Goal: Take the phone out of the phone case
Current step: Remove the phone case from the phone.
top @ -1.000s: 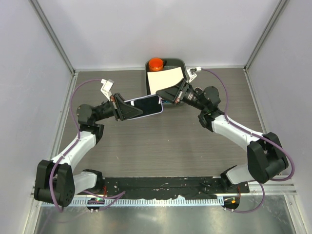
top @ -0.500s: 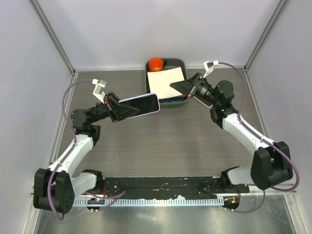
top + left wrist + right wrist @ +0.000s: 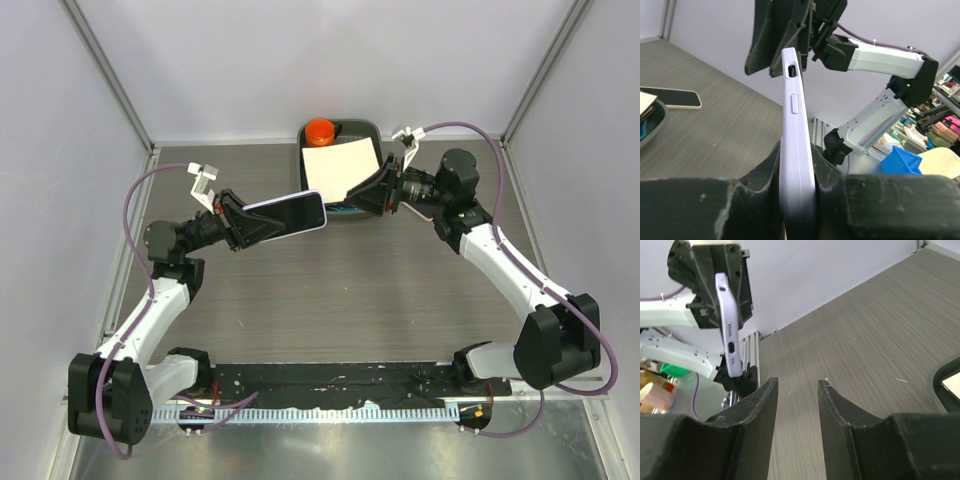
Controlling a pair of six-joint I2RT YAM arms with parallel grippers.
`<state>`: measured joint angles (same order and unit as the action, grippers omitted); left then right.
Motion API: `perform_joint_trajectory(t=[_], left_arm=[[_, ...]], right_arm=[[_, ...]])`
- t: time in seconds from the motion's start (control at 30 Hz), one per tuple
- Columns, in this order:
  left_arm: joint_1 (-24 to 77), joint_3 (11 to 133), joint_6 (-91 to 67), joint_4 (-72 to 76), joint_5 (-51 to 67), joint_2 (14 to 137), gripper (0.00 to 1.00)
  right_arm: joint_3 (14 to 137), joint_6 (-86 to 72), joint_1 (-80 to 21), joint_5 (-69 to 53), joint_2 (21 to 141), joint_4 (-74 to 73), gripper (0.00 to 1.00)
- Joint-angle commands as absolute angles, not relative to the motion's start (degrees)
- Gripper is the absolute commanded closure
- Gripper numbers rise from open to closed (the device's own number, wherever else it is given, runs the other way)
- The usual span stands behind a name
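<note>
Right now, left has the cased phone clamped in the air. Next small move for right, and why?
Probably ease the right gripper toward the free end of the phone case. Its jaws are open and empty, aimed at that end but apart from it, while the left gripper clamps the other end, holding the case off the table.

Two arms are here, a left arm (image 3: pixel 165 295) and a right arm (image 3: pixel 500 262), each with one gripper: a left gripper (image 3: pixel 797 170) and a right gripper (image 3: pixel 797 387). There is one purple phone case (image 3: pixel 290 214), one black tray (image 3: pixel 366 127), one orange mug (image 3: pixel 320 131), one white sheet (image 3: pixel 335 168) and one flat dark phone (image 3: pixel 670 98).
</note>
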<state>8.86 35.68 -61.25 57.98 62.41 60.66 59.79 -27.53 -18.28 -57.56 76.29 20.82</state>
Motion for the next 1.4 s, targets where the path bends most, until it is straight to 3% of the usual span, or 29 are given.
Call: perform_joint_trajectory(t=[0.0,1.37], left_arm=[[8.4,38.9,-55.7,52.4,58.6,59.0,1.00],[9.4,38.6,-53.7,47.5,61.8,60.0,1.00]], right_arm=[[60.7,-21.1,-19.0,-64.1,76.1,19.7,0.57],[59.1,-18.3,-27.2,-68.7,82.1,21.7,0.60]])
